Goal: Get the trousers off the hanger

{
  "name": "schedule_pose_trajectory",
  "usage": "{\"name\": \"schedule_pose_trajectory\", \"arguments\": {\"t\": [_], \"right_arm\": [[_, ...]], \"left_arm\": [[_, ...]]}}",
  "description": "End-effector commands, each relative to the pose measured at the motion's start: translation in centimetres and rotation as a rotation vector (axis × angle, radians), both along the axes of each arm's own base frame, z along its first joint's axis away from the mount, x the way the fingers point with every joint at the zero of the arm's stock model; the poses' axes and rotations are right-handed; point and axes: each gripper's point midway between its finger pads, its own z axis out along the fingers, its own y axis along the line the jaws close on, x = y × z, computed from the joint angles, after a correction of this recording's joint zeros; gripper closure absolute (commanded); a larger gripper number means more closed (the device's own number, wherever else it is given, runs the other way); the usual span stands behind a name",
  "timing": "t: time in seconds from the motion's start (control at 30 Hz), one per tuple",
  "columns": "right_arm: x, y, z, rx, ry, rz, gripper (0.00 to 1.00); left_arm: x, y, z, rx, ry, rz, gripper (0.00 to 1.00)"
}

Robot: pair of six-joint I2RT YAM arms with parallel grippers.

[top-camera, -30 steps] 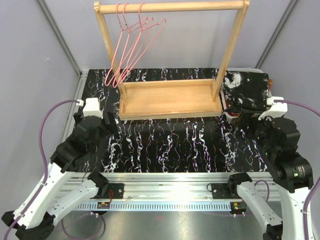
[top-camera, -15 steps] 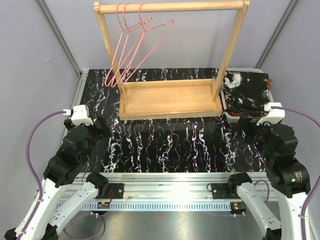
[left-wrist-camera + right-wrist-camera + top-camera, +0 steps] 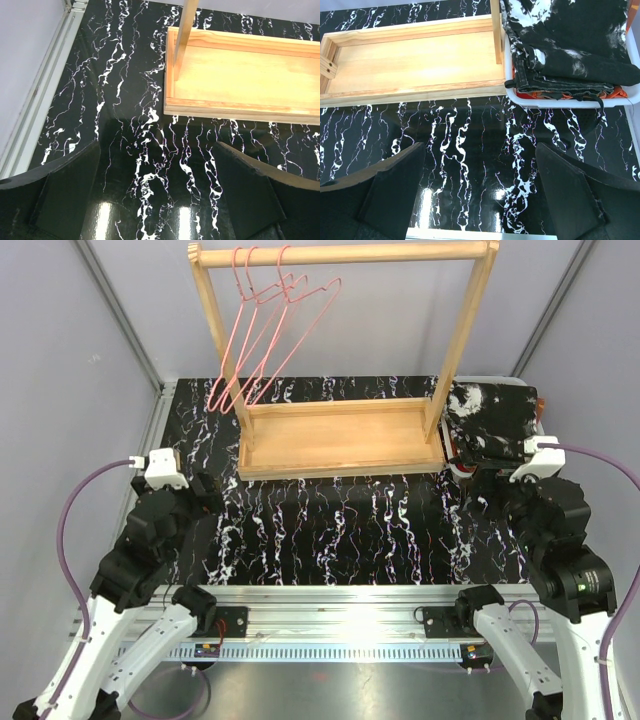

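Observation:
Three pink wire hangers (image 3: 265,330) hang bare on the wooden rack's top rail (image 3: 340,253). The black white-speckled trousers (image 3: 492,415) lie folded on top of a stack in a white tray (image 3: 560,104) at the back right, also seen in the right wrist view (image 3: 580,45). An orange-red cloth edge (image 3: 560,94) shows under them; I cannot tell which pair it is. The rest of the stack is hidden. My left gripper (image 3: 203,492) (image 3: 157,190) is open and empty over the table. My right gripper (image 3: 490,485) (image 3: 480,185) is open and empty just in front of the tray.
The rack's wooden base tray (image 3: 335,438) stands at the table's back middle, with upright posts (image 3: 458,340) at each end. It also shows in the left wrist view (image 3: 240,80) and the right wrist view (image 3: 420,60). Grey walls close in both sides.
My left arm has shifted only slightly. My right arm has barely moved. The hangers are swinging a little on the rail.

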Motion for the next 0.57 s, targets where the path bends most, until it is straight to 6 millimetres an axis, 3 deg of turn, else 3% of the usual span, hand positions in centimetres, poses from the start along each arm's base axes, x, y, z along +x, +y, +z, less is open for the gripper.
{"name": "schedule_pose_trajectory", "arguments": {"t": [0.0,0.53], "right_arm": [[0.73,0.28,1.28,-0.003,-0.045,0.013,0.01],[1.05,0.35,0.52,-0.012,-0.023,0.016,0.00]], "left_arm": [[0.60,-0.71,0.70,-0.011,-0.028,-0.030,0.01],[0.73,-0.58,0.68,-0.016,-0.027,-0.019,0.01]]}}
